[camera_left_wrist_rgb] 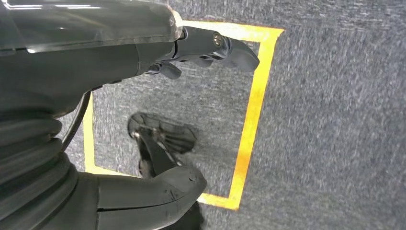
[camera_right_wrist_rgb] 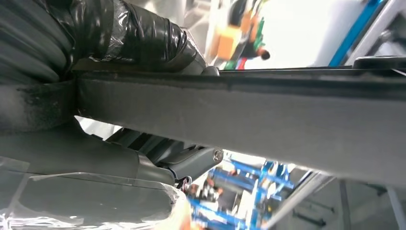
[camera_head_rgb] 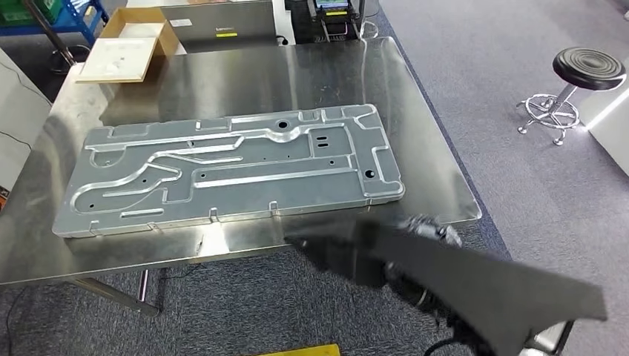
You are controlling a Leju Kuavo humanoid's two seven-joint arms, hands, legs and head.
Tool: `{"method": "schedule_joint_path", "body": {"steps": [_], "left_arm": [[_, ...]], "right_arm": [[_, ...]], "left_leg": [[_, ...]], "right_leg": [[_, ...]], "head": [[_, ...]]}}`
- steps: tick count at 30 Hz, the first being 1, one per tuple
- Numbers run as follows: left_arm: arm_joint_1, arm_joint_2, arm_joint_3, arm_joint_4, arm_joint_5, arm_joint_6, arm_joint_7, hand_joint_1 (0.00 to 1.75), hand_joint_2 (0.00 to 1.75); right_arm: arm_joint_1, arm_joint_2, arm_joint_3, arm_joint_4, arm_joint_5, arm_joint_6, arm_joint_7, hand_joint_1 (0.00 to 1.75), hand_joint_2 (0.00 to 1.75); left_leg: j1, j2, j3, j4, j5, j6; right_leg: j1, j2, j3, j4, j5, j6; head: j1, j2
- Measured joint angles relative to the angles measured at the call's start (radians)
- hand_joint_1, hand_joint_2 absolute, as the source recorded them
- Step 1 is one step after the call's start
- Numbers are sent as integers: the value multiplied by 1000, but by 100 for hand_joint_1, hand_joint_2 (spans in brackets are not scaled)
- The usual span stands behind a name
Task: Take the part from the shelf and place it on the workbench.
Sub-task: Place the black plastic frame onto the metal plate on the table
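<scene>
Your right hand [camera_head_rgb: 426, 231] grips a dark flat part [camera_head_rgb: 475, 285] at five o'clock, its tip just past the steel tabletop [camera_head_rgb: 311, 70] edge. Your left hand [camera_left_wrist_rgb: 191, 52] hangs open over carpet. A stamped metal panel [camera_head_rgb: 230, 167] lies mid-tabletop.

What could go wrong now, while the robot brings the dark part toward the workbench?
1. The right hand grips the dark part near one end, and most of it hangs past the workbench edge, so it may tilt or slip.
2. The metal panel covers much of the bench; the part could hit it or land on it.
</scene>
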Motion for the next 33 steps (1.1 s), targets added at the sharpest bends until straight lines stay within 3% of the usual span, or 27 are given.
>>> {"method": "schedule_joint_path", "body": {"steps": [1, 3, 4, 5, 8, 10, 11, 13, 14, 15, 16, 18, 20, 22, 25, 27, 29, 30, 31, 33], "left_arm": [[1, 0, 0, 0, -2, -2, 0, 0, 175], [1, 0, 0, 0, -8, -8, 0, 0, 175], [0, 0, -1, 0, -13, -12, 1, 0, 175], [-2, 0, -2, 0, -17, -16, 2, 0, 175], [-12, 1, -5, 1, -31, -21, 7, 0, 175], [-18, 2, -10, 1, -38, -22, 12, 0, 175], [-21, 2, -12, 1, -40, -22, 15, 0, 175], [-26, 2, -18, 1, -43, -22, 19, 0, 175], [-27, 2, -20, 1, -43, -22, 20, 0, 175], [-26, 2, -22, 1, -44, -22, 21, 0, 175], [-26, 2, -23, 1, -44, -22, 21, 0, 175], [-26, 2, -25, 1, -44, -22, 21, 0, 175], [-27, -2, -27, 2, -46, -23, 22, 0, 175], [-28, -5, -28, 3, -50, -25, 23, 0, 175], [-36, -3, -31, 3, -55, -27, 25, 0, 175], [-43, -3, -35, 3, -59, -30, 27, 0, 175], [-46, -3, -38, 3, -62, -32, 30, 0, 175], [-46, -3, -41, 3, -62, -32, 32, 0, 175], [-46, -3, -44, 3, -63, -33, 33, 0, 175], [-47, -3, -50, 3, -63, -34, 34, 0, 175]], "right_arm": [[-22, -5, -12, 6, 6, -11, 17, 171, 175], [-90, -20, -34, 31, 18, -29, 59, 171, 175], [-140, -30, -44, 51, 25, -35, 82, 171, 175], [-200, -39, -53, 75, 35, -39, 106, 171, 175], [-401, -54, -62, 161, 94, -53, 178, 171, 175], [-529, -56, -55, 224, 144, -69, 217, 171, 175], [-586, -56, -50, 254, 166, -78, 229, 171, 175], [-669, -56, -37, 305, 193, -91, 240, 171, 175], [-693, -56, -31, 325, 197, -94, 242, 171, 175], [-708, -56, -25, 341, 201, -97, 243, 171, 175], [-718, -56, -19, 354, 202, -99, 244, 171, 175], [-735, -56, -8, 372, 206, -102, 246, 171, 175], [-755, -56, 3, 387, 232, -109, 255, 171, 175], [-787, -56, 24, 414, 309, -123, 282, 171, 175], [-854, -56, 83, 495, 490, -132, 327, 171, 175], [-894, -53, 147, 579, 604, -123, 341, 171, 175], [-915, -44, 220, 679, 682, -115, 340, 171, 175], [-917, -35, 254, 727, 705, -116, 337, 171, 175], [-918, -24, 284, 770, 722, -117, 333, 171, 175], [-920, -1, 339, 849, 759, -118, 328, 171, 175]], "left_leg": [[4, 1, -4, -22, 39, -6], [12, 6, 25, -138, 135, -17], [13, 7, 43, -191, 166, -18], [13, 8, 54, -227, 177, -15], [9, 0, 59, -249, 163, 4], [9, -2, 62, -250, 160, 15], [9, -4, 64, -251, 157, 22], [6, -8, 69, -252, 151, 32], [4, -11, 73, -252, 147, 36], [1, -15, 80, -252, 142, 39], [-2, -18, 88, -252, 137, 42], [-7, -25, 104, -253, 126, 43], [-10, -30, 111, -253, 118, 40], [-9, -31, 112, -256, 113, 32], [-13, -21, 106, -241, 95, 18], [-12, -9, 58, -147, 50, 9], [-9, -5, -16, -14, 8, 0], [-8, -4, -41, 22, 9, -4], [-6, -3, -47, 17, 30, -8], [-1, 0, -8, -98, 110, -13]], "right_leg": [[-4, 1, 9, 5, -10, 5], [-11, 2, 28, 11, -30, 20], [-11, 5, 34, 15, -37, 28], [-11, 8, 34, 19, -41, 35], [-12, 15, 19, 31, -41, 52], [-15, 10, 1, 70, -62, 57], [-15, 8, -25, 122, -85, 60], [-13, 5, -110, 272, -138, 62], [-12, 5, -150, 331, -149, 61], [-10, 5, -176, 357, -139, 57], [-7, 5, -182, 343, -106, 49], [5, 6, -154, 219, -5, 24], [19, 8, -121, 113, 58, 0], [26, 9, -112, 90, 62, -8], [18, 4, -86, 45, 51, -9], [12, 0, -68, 17, 44, -8], [10, 0, -65, 18, 43, -9], [10, 0, -65, 22, 40, -9], [8, 1, -65, 27, 37, -7], [5, 2, -64, 39, 27, 0]], "head": [[0, 0], [0, 0], [0, 0], [0, 0], [0, 0], [0, 0], [0, 0], [0, 0], [0, 0], [0, 0], [0, 0], [0, 0], [0, 0], [0, 0], [-1, 0], [-2, 0], [-2, 0], [-2, 0], [-2, 0], [-2, 0]]}}
